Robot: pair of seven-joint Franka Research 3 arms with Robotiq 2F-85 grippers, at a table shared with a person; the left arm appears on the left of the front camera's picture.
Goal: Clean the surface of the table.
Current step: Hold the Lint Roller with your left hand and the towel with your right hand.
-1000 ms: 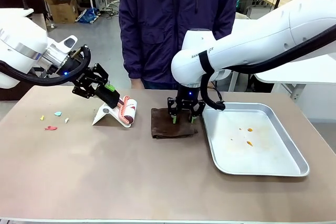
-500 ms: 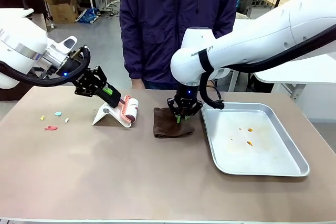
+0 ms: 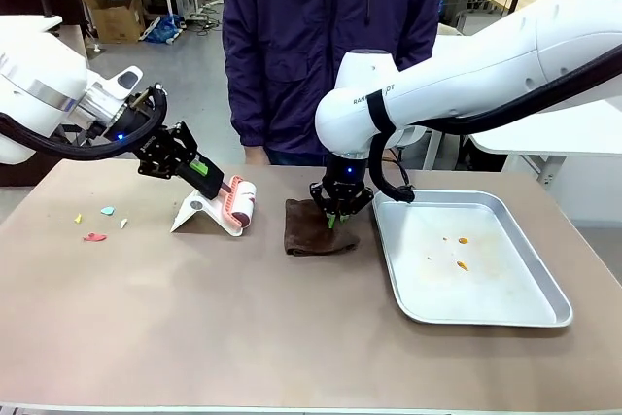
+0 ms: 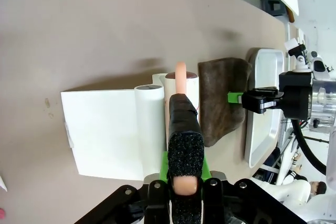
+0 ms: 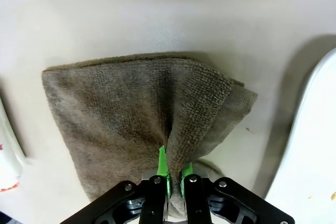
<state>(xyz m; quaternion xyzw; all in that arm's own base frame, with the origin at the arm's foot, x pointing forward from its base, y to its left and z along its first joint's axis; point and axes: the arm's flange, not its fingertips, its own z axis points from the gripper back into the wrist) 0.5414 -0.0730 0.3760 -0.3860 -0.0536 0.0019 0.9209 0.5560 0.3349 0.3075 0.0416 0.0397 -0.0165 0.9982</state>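
L gripper (image 3: 208, 174) clenched on the black handle (image 4: 181, 73) of a lint roller (image 3: 240, 203). In L wrist view the handle is in plain view between the green finger pads. The roller head lies against a white stand (image 3: 197, 211); can't tell how the two join, as the contact is hidden behind the roll.

R gripper (image 3: 335, 218) pinched shut on a raised fold of a brown cloth (image 3: 309, 232). In R wrist view the green pads (image 5: 162, 163) bite the ridge, and the cloth's near edge is cut off by the gripper body. From the front the fingertips are half lost against the cloth.

Cloth lies flat on the table (image 3: 243, 328), just L of the metal tray (image 3: 486, 318), between tray and roller. Tray holds a few orange specks (image 3: 462, 264), too small to identify. Tray is cropped at the R wrist view's edge.

Small coloured scraps (image 3: 94, 236) on the table's far L, well apart from the roller. Person (image 3: 330, 46) stands at the far side, behind both arms; R arm blocks part of the torso.
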